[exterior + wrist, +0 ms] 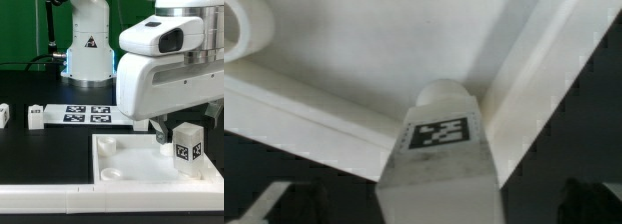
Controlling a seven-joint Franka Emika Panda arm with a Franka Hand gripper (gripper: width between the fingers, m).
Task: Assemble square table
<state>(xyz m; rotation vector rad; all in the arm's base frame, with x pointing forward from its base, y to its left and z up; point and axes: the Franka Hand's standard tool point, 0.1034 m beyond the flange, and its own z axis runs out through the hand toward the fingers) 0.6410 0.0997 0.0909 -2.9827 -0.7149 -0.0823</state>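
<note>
The claw hung wide open above the exterior view's right end of the black bench and gripped nothing. In the wrist view its fingers stood one on either side of an upright leg, with a dark gap on each side, so no touch showed. From the exterior view's left, a first loose leg lay cut by the frame edge. A second loose leg lay near it, just beside the marker board, which lay flat in front of the arm's white base. Nearer the camera sat the square table slab, rim upward, with a round socket showing in its near corner. The upright leg stood at the slab's corner on the exterior view's right, inside the rim, its tag facing the camera; whether it was seated in a socket could not be told. Behind the bench the whole background was a bright green wall.
</note>
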